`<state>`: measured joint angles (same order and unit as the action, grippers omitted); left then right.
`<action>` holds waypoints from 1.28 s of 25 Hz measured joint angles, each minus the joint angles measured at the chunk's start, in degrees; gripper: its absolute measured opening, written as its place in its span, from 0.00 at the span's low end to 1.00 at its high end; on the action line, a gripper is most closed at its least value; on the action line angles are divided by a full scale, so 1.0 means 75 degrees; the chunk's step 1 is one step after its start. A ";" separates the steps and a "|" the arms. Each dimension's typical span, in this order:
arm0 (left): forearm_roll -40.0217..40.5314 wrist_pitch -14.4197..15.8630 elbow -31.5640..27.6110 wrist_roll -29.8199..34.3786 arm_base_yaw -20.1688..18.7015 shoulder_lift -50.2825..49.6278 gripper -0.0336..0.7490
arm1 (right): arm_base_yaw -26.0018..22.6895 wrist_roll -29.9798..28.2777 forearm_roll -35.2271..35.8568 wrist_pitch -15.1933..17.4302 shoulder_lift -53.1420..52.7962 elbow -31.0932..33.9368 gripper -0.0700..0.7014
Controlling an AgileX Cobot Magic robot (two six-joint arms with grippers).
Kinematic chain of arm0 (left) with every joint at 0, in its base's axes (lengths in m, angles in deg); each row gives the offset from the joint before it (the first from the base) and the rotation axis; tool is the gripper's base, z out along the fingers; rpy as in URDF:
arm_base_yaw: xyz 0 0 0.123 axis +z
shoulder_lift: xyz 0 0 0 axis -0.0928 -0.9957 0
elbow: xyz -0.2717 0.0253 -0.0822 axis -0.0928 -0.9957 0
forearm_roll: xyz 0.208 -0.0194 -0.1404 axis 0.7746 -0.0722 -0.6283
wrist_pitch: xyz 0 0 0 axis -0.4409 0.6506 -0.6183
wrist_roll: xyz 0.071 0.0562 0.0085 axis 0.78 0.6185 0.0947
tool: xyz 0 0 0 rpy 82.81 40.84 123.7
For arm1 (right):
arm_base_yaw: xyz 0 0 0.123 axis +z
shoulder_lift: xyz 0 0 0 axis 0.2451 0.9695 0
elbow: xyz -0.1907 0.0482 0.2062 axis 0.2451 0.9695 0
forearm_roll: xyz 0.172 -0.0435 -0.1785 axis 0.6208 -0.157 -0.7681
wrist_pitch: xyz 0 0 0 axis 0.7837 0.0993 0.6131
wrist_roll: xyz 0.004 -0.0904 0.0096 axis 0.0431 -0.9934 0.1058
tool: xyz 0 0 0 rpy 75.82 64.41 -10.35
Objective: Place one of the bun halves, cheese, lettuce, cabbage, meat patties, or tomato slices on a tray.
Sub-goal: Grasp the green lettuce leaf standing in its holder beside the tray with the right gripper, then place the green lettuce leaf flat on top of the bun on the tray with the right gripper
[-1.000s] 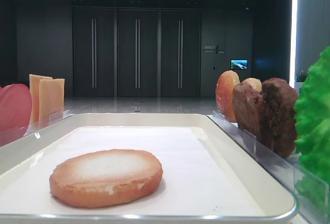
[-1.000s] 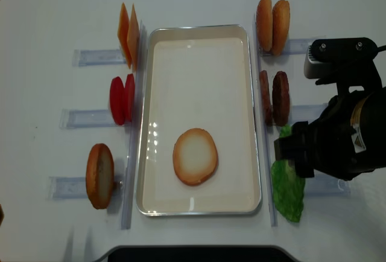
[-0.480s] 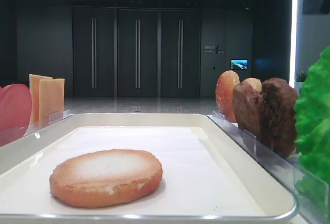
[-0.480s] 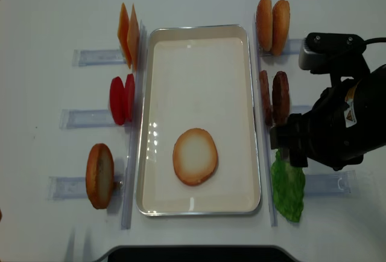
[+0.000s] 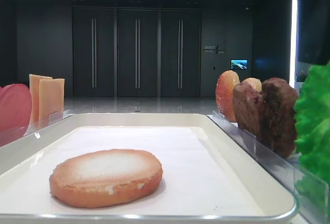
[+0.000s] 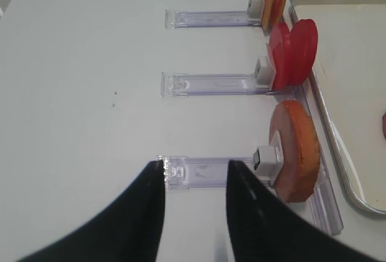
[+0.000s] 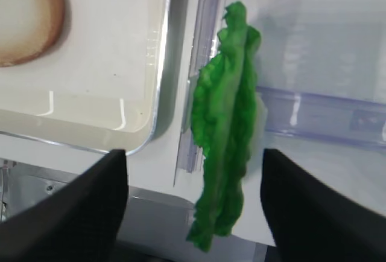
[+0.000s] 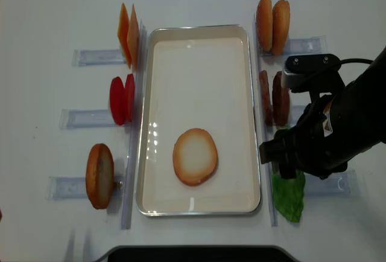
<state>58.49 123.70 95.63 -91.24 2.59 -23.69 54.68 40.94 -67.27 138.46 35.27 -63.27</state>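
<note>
The tabletop [image 8: 54, 8] is seen to carry the tray [image 8: 199, 31] at its centre. One of the bun halves [image 8: 195, 156] is laid flat, pale face up, on the tray liner toward the near edge. The right gripper [image 7: 193, 207] is positioned above the lettuce [image 7: 224, 153], its fingers [image 7: 90, 207] spread wide either side of the leaf and not touching it. The lettuce is found standing on edge just outside the tray's near right corner. The meat patties [image 8: 274, 97] are stood on edge beside the tray's right rim, the tomato slices [image 8: 122, 99] and cheese [image 8: 128, 34] beside its left rim. The left gripper [image 6: 194, 180] is open and empty near the tabletop's near left edge.
</note>
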 joint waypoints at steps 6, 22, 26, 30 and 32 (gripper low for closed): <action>0.0000 0.0000 0.0000 0.0000 0.0000 0.0000 0.38 | 0.0000 -0.0087 0.0000 -0.0194 0.0017 0.0070 0.61; 0.0000 0.0000 0.0000 0.0000 0.0000 0.0000 0.38 | 0.0000 -0.0096 -0.0280 -0.0431 0.0017 0.0070 0.10; 0.0000 0.0000 0.0000 0.0000 0.0000 0.0000 0.38 | 0.0000 -0.0096 -0.0294 -0.0431 0.0017 0.0070 0.10; 0.0000 0.0000 0.0000 0.0000 0.0000 0.0000 0.38 | 0.0000 -0.0096 -0.0234 -0.0370 -0.0114 0.0070 0.10; 0.0000 0.0000 0.0000 0.0000 0.0000 0.0000 0.38 | 0.0000 -0.0096 -0.0228 -0.0200 -0.0189 0.0007 0.10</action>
<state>58.49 123.70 95.63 -91.24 2.59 -23.69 54.68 40.22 -68.98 136.96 33.85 -63.22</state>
